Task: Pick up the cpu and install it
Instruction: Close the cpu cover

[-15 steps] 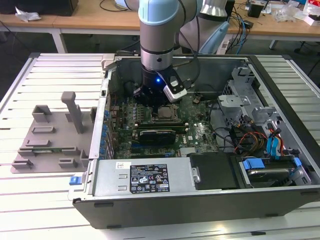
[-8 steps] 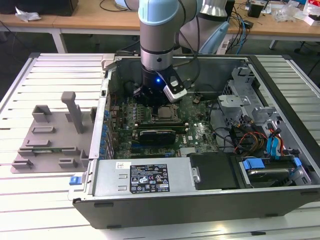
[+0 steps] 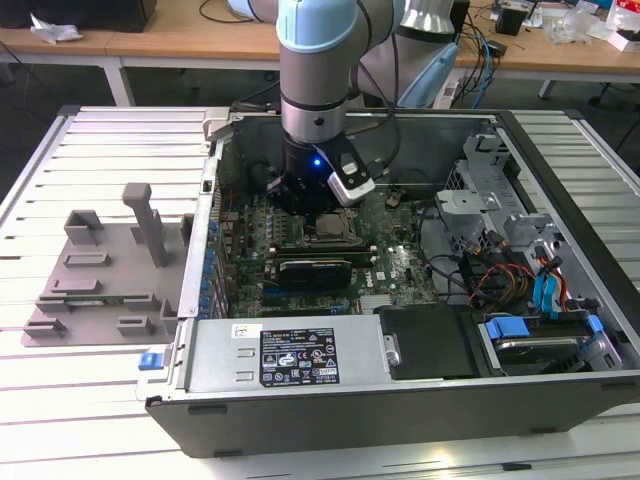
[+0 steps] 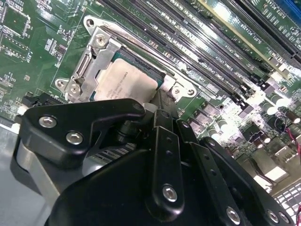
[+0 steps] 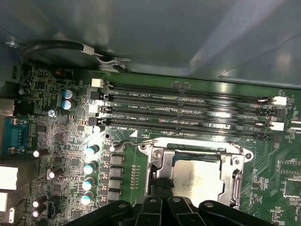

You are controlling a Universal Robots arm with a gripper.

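Closest to the cameras, the black metal linkage of the gripper fills the foreground in both wrist views and hides one edge of the cpu and that side of the socket. The fingers stand drawn together with nothing between them. Their tips come down at the rim of the cpu, but whether they touch it is hard to make out.

The small flat square chip with the dull silver top lies flat inside the silver metal socket frame, which surrounds it on the green motherboard. Just beyond the frame run the long black memory slots, and past them rises the grey inner wall of the case.

In the exterior view the light-blue arm reaches down into the open dark grey computer case, its wrist covering the fingers. Outside the case, towards the exterior view's left, a grey plastic tray with upright blocks rests on the white slatted tabletop.
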